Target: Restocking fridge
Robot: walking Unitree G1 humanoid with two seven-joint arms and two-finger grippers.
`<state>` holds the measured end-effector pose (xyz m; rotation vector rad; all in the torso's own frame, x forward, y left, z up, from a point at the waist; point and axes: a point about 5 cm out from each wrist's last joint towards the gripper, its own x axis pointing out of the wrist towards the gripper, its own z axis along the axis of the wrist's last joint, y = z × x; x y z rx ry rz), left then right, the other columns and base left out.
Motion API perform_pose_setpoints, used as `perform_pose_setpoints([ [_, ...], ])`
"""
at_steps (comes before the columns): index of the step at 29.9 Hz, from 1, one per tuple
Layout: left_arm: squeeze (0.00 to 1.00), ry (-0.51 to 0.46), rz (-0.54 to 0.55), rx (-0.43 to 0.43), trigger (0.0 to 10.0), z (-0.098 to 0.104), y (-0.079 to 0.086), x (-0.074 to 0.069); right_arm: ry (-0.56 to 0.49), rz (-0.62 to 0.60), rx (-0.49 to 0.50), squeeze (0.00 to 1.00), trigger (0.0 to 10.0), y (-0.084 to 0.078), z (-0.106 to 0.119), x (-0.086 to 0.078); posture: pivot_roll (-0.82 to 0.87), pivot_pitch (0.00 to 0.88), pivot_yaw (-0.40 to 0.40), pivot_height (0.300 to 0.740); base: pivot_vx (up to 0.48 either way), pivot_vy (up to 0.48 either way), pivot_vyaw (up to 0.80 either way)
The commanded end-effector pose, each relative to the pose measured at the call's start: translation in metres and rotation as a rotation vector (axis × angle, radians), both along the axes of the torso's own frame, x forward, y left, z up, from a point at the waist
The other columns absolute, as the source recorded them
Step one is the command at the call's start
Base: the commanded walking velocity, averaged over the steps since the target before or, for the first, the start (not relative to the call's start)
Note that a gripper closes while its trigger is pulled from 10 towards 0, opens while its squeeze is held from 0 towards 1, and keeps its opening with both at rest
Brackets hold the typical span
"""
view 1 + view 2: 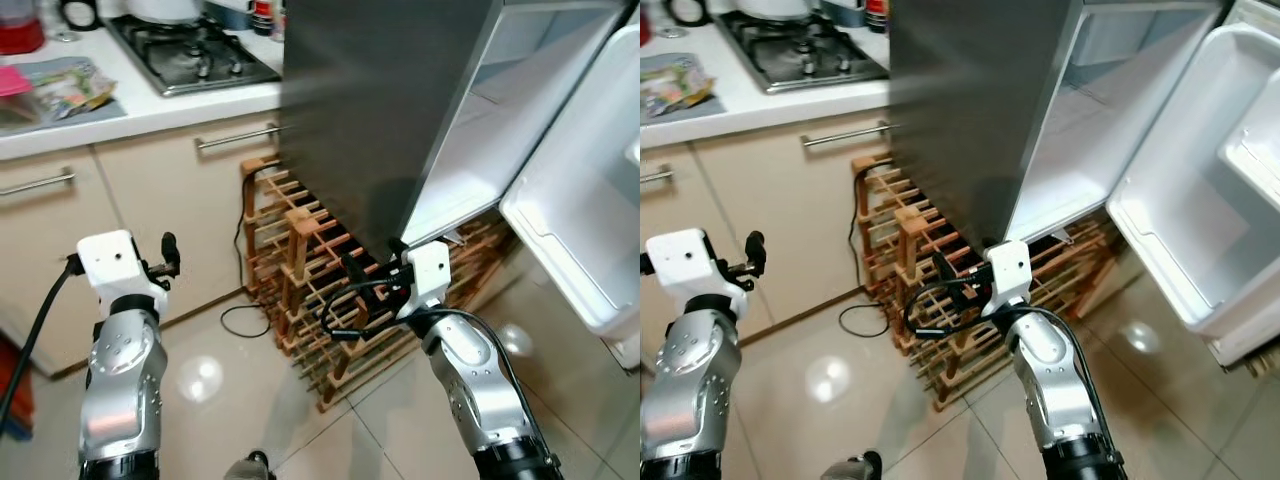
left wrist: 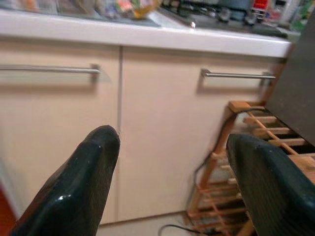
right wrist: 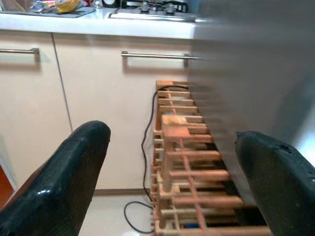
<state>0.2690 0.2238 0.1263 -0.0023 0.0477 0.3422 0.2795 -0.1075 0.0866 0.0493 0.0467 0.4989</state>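
Fridge: tall grey steel-sided fridge [image 1: 380, 110] stood at 12 to 1 o'clock of the head view, its white door [image 1: 585, 215] swung open toward 3 o'clock; white interior shelf visible.
Cabinets: cream cupboard fronts [image 1: 150, 210] with steel bar handles ran at 10 o'clock under a white worktop [image 1: 150, 105].
Rack: slatted wooden bottle rack [image 1: 320, 280] sat on the floor at centre, touching the fridge's base, a black cable [image 1: 245, 320] coiled beside it.
Hob: steel gas hob [image 1: 190, 55] lay at 11 o'clock on the worktop.
Floor: glossy pale tiles [image 1: 250, 400].
Left gripper [image 2: 170, 182]: held at 9 o'clock, fingers spread, nothing between them, facing the cupboards.
Right gripper [image 3: 172, 182]: held at 5 o'clock, fingers spread and empty, aimed at the rack.
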Motion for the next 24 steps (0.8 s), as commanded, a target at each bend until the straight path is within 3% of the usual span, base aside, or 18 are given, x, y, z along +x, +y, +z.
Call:
perform_pose_setpoints([
  [1,0.00,0.007,0.002,0.010,10.0,0.003,-0.003,0.003,-0.025,-0.010,0.001,0.00,10.0,-0.002,0.005,0.004,-0.02,0.000,-0.076,0.740,0.277,-0.390,0.49],
  [5,0.00,0.043,-0.029,0.006,10.0,-0.003,-0.010,0.004,-0.028,-0.002,0.001,0.00,10.0,0.000,0.006,0.005,-0.02,0.000,-0.081,0.740,0.303,-0.367,0.48],
  [11,0.00,0.039,-0.091,0.025,10.0,-0.008,-0.028,0.013,-0.010,-0.038,-0.017,0.00,10.0,-0.010,0.000,0.005,-0.05,0.000,-0.069,0.740,0.000,0.000,0.46],
  [16,0.00,0.046,-0.116,0.020,10.0,-0.009,-0.033,0.019,-0.029,-0.071,-0.069,0.00,10.0,-0.013,0.000,0.006,-0.07,0.000,-0.064,0.740,0.000,-0.418,0.46],
  [24,0.00,-0.034,-0.164,0.022,10.0,0.007,-0.048,0.027,-0.012,-0.178,-0.065,0.00,10.0,-0.033,-0.003,0.011,-0.09,0.000,-0.048,0.740,0.180,-0.412,0.00],
])
